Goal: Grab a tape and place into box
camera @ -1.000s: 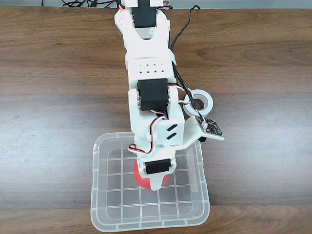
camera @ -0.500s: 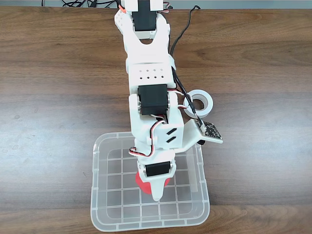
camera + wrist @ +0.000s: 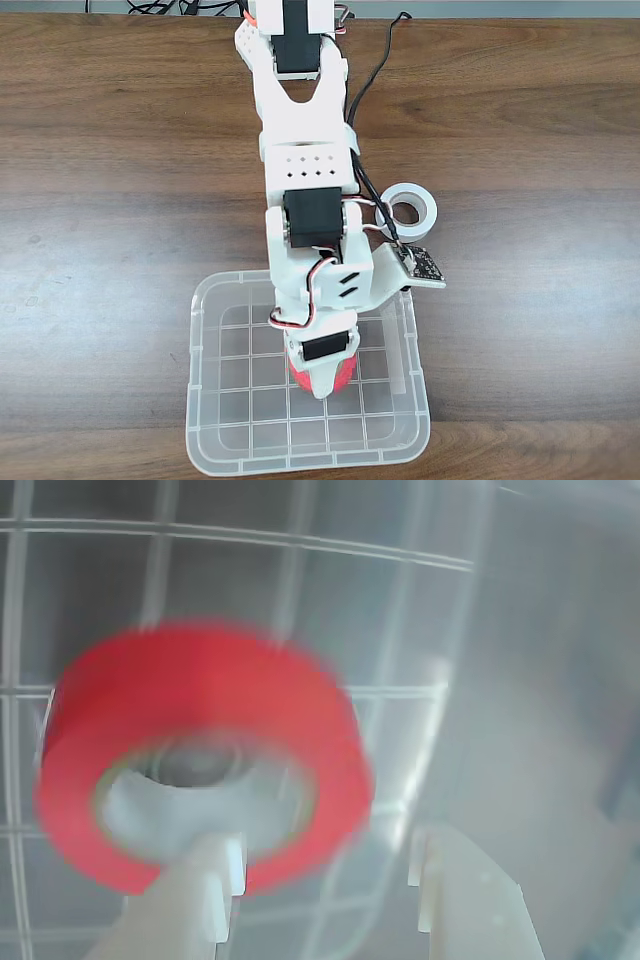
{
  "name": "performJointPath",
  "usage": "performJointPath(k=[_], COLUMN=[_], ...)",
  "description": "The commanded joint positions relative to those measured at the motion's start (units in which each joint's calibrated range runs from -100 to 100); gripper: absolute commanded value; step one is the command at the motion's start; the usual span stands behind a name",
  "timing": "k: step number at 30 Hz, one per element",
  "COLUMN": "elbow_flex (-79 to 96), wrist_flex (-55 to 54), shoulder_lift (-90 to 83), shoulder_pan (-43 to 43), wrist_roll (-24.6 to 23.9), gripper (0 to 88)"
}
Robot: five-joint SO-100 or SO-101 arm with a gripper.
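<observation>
Red and blurred, the tape (image 3: 205, 755) fills your wrist view, lying over the grid floor of the box (image 3: 420, 630); one finger (image 3: 205, 885) overlaps its lower rim, the other stands apart to the right, so your gripper (image 3: 325, 865) is spread and grips nothing. From the fixed view, your arm (image 3: 305, 200) reaches down into the clear box (image 3: 205, 400), red showing beside the gripper (image 3: 322, 385). A white tape roll (image 3: 413, 210) sits on the wooden table (image 3: 110, 170) just outside.
</observation>
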Motion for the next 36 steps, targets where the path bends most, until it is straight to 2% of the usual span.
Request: performJointPath(k=[1,13,17,19,23,28,31,36], elbow_flex=[-5.11,-14.4,-14.58,-14.58,-14.31,-12.91,-4.68,21.43], wrist_flex=[0.96,8.84,14.83,20.23,31.27,31.27,31.27,31.27], shoulder_lift=[-2.32,-17.28,-25.49,-29.67,-37.39,-46.56,-51.47,-64.99], shoulder_pan=[1.64,0.83,0.47,-0.63,-2.97,-2.9,-3.34,-2.9], wrist_roll=[0.3,0.25,0.19,0.14,-0.76,-2.39,-2.34,-2.44], gripper=[15.9,16.1,22.5,22.7,17.9,7.9,5.9,4.2])
